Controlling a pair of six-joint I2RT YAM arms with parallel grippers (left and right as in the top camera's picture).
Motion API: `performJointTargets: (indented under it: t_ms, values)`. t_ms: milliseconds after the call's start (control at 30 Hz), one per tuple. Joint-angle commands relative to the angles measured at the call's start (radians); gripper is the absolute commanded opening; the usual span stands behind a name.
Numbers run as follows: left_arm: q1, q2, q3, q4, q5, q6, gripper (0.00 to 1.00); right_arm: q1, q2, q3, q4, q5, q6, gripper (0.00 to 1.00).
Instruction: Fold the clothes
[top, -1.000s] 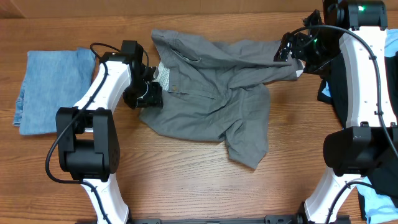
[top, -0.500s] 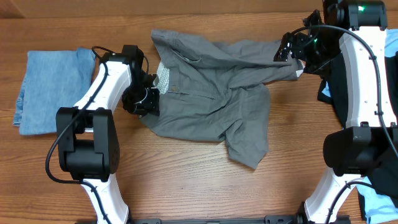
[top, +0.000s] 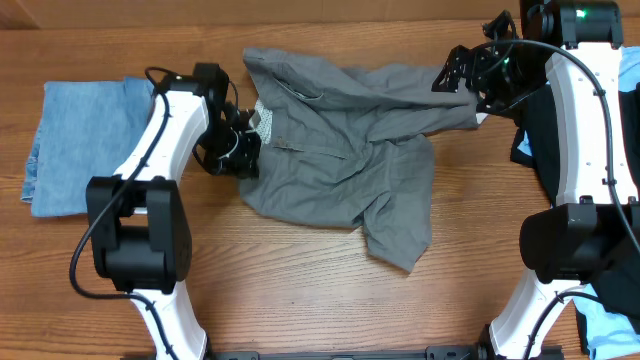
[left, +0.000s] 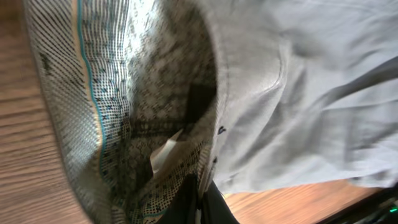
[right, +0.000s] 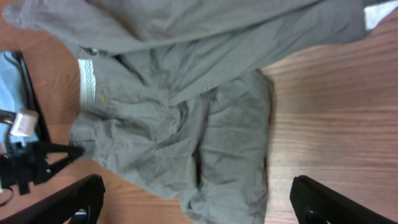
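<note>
Wood-grain tabletop (top: 300, 300) is carrying a large plain grey woven garment (top: 340, 165), which is lying crumpled mid-table with its long axis running left to right: waistband toward the left arm, narrow end toward the right arm. The left gripper (top: 238, 150) is pinching shut on the waistband's patterned lining (left: 137, 112), so the rest of the cloth is stretching away from it toward the table's middle, and this arm is the nearer one for any pull. The right gripper (top: 468, 78) is hanging spread wide over the narrow end, holding nothing. A folded denim-blue garment (top: 85, 140) is sitting well apart on the left. A second ago the left jaws were standing parted beside the waistband; now they are clamping it.
</note>
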Motion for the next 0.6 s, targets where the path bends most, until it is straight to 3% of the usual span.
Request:
performJointTargets:
  t_ms: [0, 33, 67, 133, 200, 233, 400, 500, 567]
  values:
    - [0.023, -0.142, 0.049, -0.017, -0.126, -0.164, 0.04, -0.003, -0.034, -0.001, -0.094, 0.002, -0.037, 1.0]
    - [0.026, -0.154, 0.049, -0.029, -0.176, -0.193, 0.04, -0.006, -0.034, -0.002, -0.095, 0.048, -0.061, 1.0]
    - [0.029, -0.159, 0.049, -0.047, -0.22, -0.219, 0.04, -0.008, -0.034, -0.01, -0.095, 0.096, -0.059, 0.89]
    - [0.034, -0.156, 0.045, -0.081, -0.29, -0.258, 0.04, -0.008, -0.035, -0.062, -0.096, 0.147, -0.03, 0.77]
    - [0.042, -0.152, 0.026, -0.083, -0.361, -0.299, 0.04, -0.009, -0.035, -0.186, -0.096, 0.179, 0.019, 0.92]
    - [0.048, -0.149, 0.018, -0.072, -0.38, -0.323, 0.04, -0.012, -0.035, -0.249, -0.095, 0.178, 0.027, 0.93]
    - [0.077, -0.148, -0.006, -0.002, -0.36, -0.335, 0.04, -0.05, -0.035, -0.598, 0.048, 0.118, 0.026, 0.7]
    - [0.085, -0.148, -0.006, 0.018, -0.36, -0.335, 0.04, -0.077, -0.035, -0.761, 0.143, 0.002, 0.023, 0.69]
    - [0.085, -0.148, -0.006, 0.024, -0.36, -0.334, 0.04, -0.1, -0.035, -0.861, 0.195, -0.132, -0.052, 0.69]
